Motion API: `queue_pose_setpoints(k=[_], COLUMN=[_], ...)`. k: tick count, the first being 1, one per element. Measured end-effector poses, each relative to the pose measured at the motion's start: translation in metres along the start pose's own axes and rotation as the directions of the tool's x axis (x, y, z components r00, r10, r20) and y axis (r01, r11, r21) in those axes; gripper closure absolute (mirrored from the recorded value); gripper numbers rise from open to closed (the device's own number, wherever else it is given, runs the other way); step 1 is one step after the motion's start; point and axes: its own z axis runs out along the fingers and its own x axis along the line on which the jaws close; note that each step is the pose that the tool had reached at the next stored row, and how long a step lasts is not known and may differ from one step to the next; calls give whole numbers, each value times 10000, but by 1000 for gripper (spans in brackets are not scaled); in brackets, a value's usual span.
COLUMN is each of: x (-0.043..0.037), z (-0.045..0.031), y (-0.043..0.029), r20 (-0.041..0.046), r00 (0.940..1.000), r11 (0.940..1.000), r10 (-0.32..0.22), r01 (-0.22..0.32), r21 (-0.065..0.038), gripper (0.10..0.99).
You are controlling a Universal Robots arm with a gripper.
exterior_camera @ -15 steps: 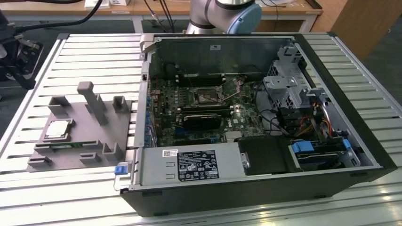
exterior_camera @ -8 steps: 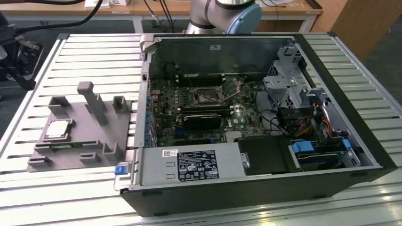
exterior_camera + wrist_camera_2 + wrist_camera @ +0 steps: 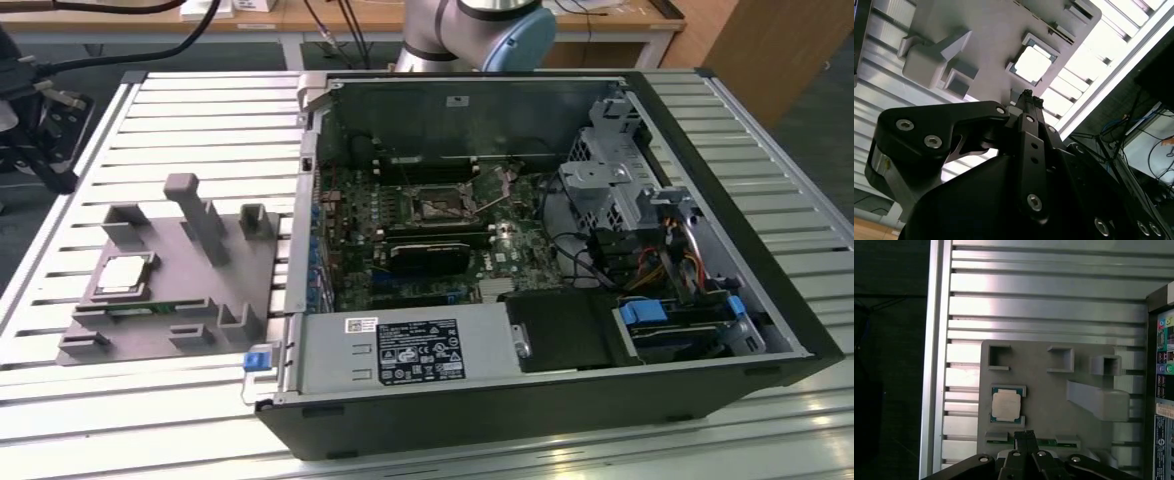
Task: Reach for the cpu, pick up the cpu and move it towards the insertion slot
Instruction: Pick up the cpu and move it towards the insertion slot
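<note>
Presently hovers near cpu point(image 3: 1006, 405) with claw point(image 3: 1025, 434) closed tight, holding nothing. Finds cpu flat in shallow pocket of grey fixture point(image 3: 1044, 405) on slotted worktop point(image 3: 200, 110), well apart from insertion slot point(image 3: 437, 203) inside open computer case point(image 3: 561, 420). Judges chip light, stiff, slick-topped, fragile underneath; favours gripping opposite edges left free by pocket lips. Cannot make out underside, nor slot lever position.

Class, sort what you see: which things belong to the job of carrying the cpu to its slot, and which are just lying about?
Job: small flat silvery square cpu; small dark square insertion slot with silvery metal frame.
Lying about: long black rectangular card; grey metal box with a label; tall grey plastic posts.
</note>
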Motion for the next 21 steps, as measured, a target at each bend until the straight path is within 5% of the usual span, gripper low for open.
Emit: queue_pose_setpoints(k=[5, 17, 21], x=[0, 0, 0], z=[41, 132, 156], y=[-2, -7, -9], r20=[-1, -1, -1], r00=[10000, 10000, 10000], r11=[10000, 10000, 10000], r10=[0, 0, 0], r01=[0, 0, 0], r21=[1, 0, 1], gripper=[973, 498, 498])
